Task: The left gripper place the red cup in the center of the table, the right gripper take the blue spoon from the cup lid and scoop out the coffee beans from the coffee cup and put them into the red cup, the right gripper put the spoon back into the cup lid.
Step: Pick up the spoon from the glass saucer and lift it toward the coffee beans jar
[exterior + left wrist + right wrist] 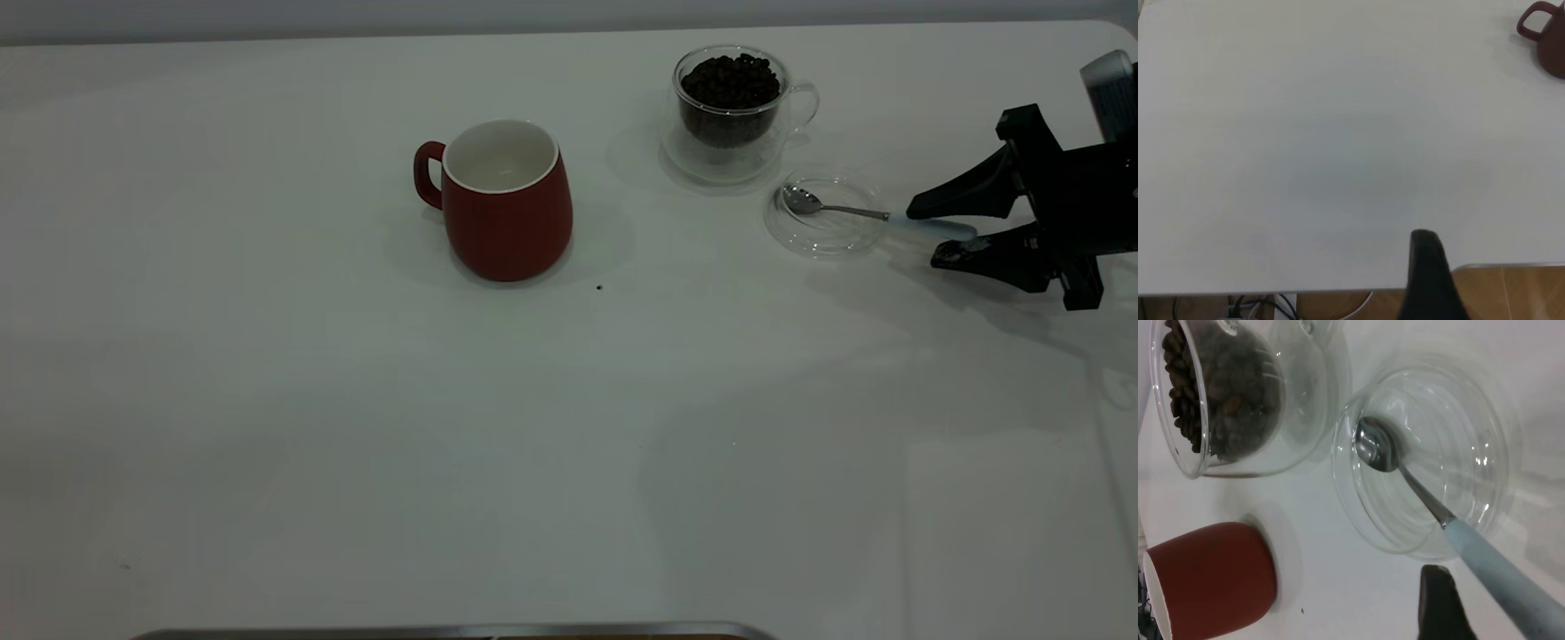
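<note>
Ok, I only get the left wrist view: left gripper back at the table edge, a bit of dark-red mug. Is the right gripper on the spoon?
Observer: Not yet. The right gripper is open, straddling the pale-blue handle of the small silver-bowled blue spoon.
Operator: Where's its bowl?
Observer: Inside the shallow round clear glass cup lid.
Operator: Beans in the mug?
Observer: None. The red cup looks empty; the coffee beans fill the clear double-walled coffee cup.
</note>
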Tool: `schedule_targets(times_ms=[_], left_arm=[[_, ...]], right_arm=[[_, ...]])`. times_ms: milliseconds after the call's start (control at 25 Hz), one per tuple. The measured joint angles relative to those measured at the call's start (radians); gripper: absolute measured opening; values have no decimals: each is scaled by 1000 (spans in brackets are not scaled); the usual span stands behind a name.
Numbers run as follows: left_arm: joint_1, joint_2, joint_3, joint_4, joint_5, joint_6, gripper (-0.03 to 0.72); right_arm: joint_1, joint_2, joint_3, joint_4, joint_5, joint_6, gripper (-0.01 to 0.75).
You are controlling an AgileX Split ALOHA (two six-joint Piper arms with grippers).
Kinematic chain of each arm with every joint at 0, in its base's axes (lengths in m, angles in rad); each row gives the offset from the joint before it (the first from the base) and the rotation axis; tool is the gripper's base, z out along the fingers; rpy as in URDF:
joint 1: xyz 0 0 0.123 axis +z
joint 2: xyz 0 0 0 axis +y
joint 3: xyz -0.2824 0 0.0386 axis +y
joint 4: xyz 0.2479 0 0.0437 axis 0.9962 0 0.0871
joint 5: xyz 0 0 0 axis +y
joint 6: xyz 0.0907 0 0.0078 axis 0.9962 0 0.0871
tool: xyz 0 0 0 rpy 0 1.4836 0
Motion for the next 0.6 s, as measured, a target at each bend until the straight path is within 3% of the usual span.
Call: schedule_targets(times_ms=[240,600], left_arm=[[0,0,0,0,0,0,567],[0,0,0,0,0,0,567]], right_arm=[[0,0,0,0,0,0,451],[0,0,0,-3,0,0,302]])
